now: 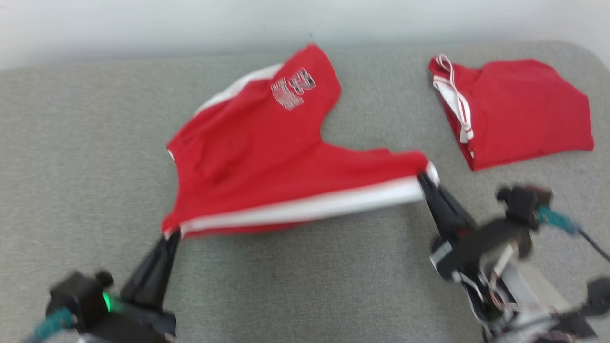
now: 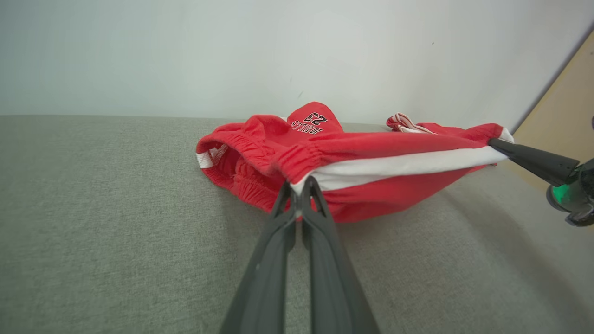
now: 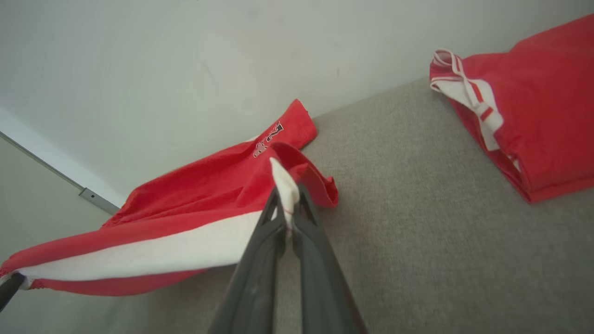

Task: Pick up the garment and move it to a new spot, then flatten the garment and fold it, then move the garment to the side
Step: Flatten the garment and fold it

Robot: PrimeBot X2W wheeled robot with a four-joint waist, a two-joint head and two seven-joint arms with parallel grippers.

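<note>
Here left claw (image 1: 171,234) and right claw (image 1: 422,177) pinch shorts (image 1: 267,152).

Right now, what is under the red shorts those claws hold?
Grey padded surface shows beneath the raised edge of the shorts, pinched by left gripper and right gripper. Under the far part lying down, it's covered.

The garment (image 1: 267,152) is bright red, with a broad white stripe along one edge and a small black-and-white printed emblem (image 1: 293,88). To the garment's right, a folded piece (image 1: 524,109) is the same red with white-and-red striped trim. Under the garment the cushion (image 1: 305,276) is flecked grey-beige.
</note>
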